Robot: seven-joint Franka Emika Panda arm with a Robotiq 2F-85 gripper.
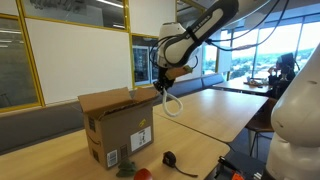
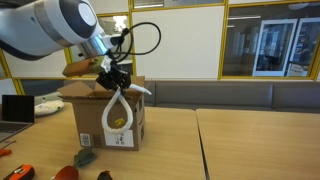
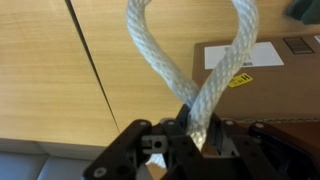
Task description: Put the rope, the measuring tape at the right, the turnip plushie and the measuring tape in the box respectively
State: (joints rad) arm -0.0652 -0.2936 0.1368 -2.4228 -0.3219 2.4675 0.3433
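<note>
A thick white rope (image 3: pixel 190 50) hangs in a loop from my gripper (image 3: pixel 190 138), which is shut on its crossed strands. In both exterior views the gripper (image 1: pixel 165 82) (image 2: pixel 117 80) is in the air beside the top of the box, with the rope loop (image 1: pixel 172 103) (image 2: pixel 120 105) dangling below it. The brown cardboard box (image 1: pixel 115 125) (image 2: pixel 95 125) stands on the wooden table with its flaps up. Its white label (image 3: pixel 245 55) shows in the wrist view. A small black measuring tape (image 1: pixel 170 157) lies on the table near the box. A red and green plushie (image 1: pixel 135 172) lies by the box's base.
Small objects lie at the table's front edge, a dark green one (image 2: pixel 85 158) and a red one (image 2: pixel 20 172) among them. A laptop (image 2: pixel 15 108) sits beside the box. A seam (image 2: pixel 197 140) divides the tables. Glass walls and benches run behind.
</note>
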